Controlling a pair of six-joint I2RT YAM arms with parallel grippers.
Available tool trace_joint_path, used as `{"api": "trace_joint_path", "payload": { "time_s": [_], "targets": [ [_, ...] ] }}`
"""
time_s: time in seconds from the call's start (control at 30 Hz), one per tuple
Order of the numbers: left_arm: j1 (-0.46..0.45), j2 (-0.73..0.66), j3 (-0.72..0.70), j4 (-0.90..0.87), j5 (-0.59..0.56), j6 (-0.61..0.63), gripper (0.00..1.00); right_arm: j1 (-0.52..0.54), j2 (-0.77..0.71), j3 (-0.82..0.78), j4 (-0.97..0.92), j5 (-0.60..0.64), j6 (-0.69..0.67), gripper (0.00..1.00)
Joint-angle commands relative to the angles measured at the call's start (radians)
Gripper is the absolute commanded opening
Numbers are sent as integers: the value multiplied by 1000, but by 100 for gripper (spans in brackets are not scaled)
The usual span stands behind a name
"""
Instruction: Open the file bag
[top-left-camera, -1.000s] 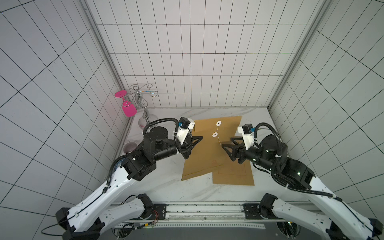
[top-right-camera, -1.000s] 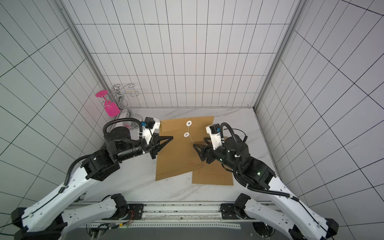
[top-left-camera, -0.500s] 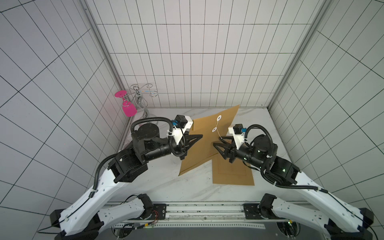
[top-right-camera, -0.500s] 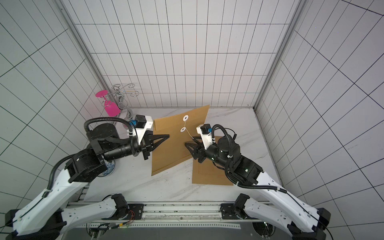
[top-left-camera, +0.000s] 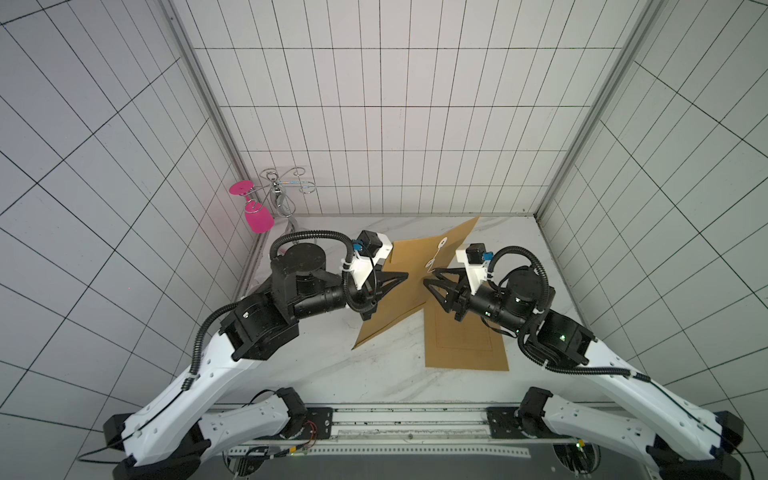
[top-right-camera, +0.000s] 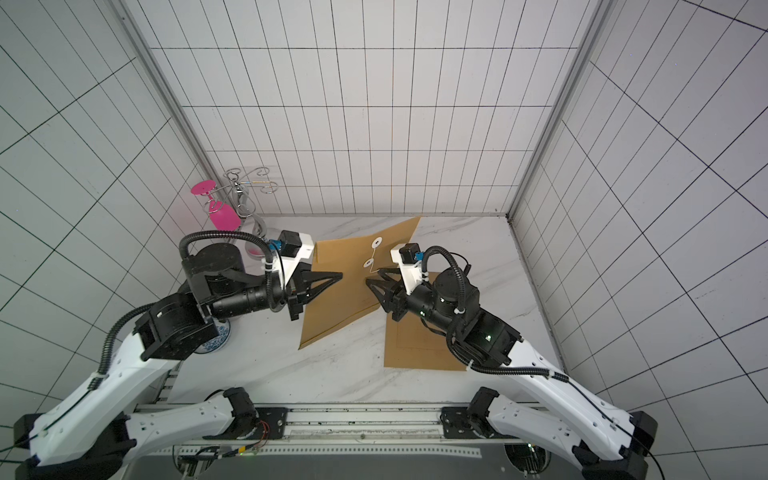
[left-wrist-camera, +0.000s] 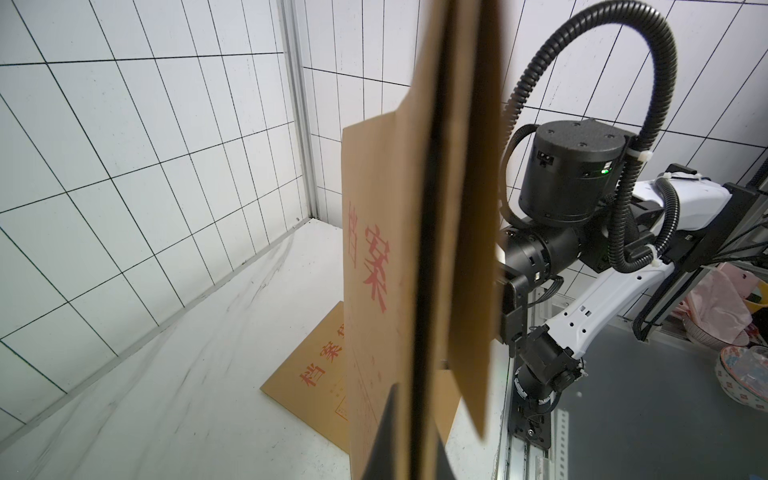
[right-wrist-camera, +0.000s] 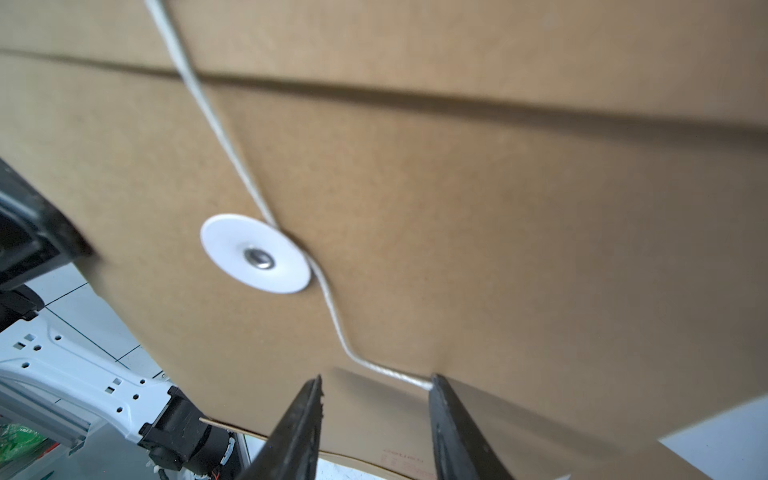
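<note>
bag: the bag (top-left-camera: 409, 299) was up off the table (top-left-camera: 374, 374), hanging on edge over the middle and a bit toward the back edge. Couldn't tell if its low corner was brushing the top or not.
left gripper: the left gripper (top-left-camera: 408, 274) was clamped tight on one side edge of the bag, and in the left wrist view the bag (left-wrist-camera: 374, 257) ran edge-on straight through it.
right gripper: the right gripper (right-wrist-camera: 376, 378) was right up against the closure side with its jaws apart. Nothing was pinched as far as I could see, though the loose end of the string (right-wrist-camera: 249, 187) touched the inside of one finger.
closure: the string ran round a white disc (right-wrist-camera: 255, 253) and on up over the flap (right-wrist-camera: 457, 37) edge. A top view showed two discs, one above the other.
weight: I'd guess really light, since it's just a thin kraft paper envelope that looked empty.
stiffness: stiff enough to stand flat from a single edge pinch, but it'll bow and swing if pushed in the middle.
fragility: the paper creases easily, and a hard yank could tear a disc out.
where to grab: I'd take the free string end just below the disc, pinch it properly and unwind it. The string's thin and slippery, so it could slip out of a sloppy pinch.
other stuff: a spare bag (top-left-camera: 461, 345) lay flat near the table's front right. A glass rack (top-left-camera: 282, 195) stood in the back left corner, well clear.
</note>
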Motion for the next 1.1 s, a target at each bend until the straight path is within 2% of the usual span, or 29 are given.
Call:
{"api": "trace_joint_path", "payload": {
  "time_s": [0.0, 0.03, 0.17, 0.23, 0.3, 0.4, 0.53, 0.7, 0.8, 0.97, 1.07],
  "targets": [
    [-5, -8, 29, 0, -25, 18, 0, 7, -25, 31, 44, 58, -31, 42],
    [-6, -11, 32, 2, -44, 19, 0, 7, -33, 30, 34, 73, -41, 43],
    [-5, -30, 34, 17, -91, 34, 0, 4, -88, 17, -4, 104, -58, 59],
    [-4, -23, 46, 8, -86, 38, 0, 1, -101, 14, -4, 78, -55, 67],
    [-5, -10, 58, -3, -75, 41, 0, -1, -84, 39, -23, 30, -54, 71],
    [-4, 2, 66, -11, -45, 39, 0, 0, -21, 93, -58, -31, -63, 71],
    [-7, 5, 86, -13, -30, 38, 0, 0, 21, 112, -54, -53, -69, 69],
    [-6, 24, 119, -36, 17, 45, 0, 0, 46, 118, -26, -95, -56, 57],
    [-8, 39, 131, -66, 16, 56, 0, 0, 42, 115, -5, -80, -55, 54],
    [-10, 27, 128, -64, -9, 58, 0, -1, 18, 103, 5, -21, -74, 54],
    [-10, 23, 132, -65, -14, 63, 0, -3, -22, 75, 7, 26, -82, 63]
  ]
}}
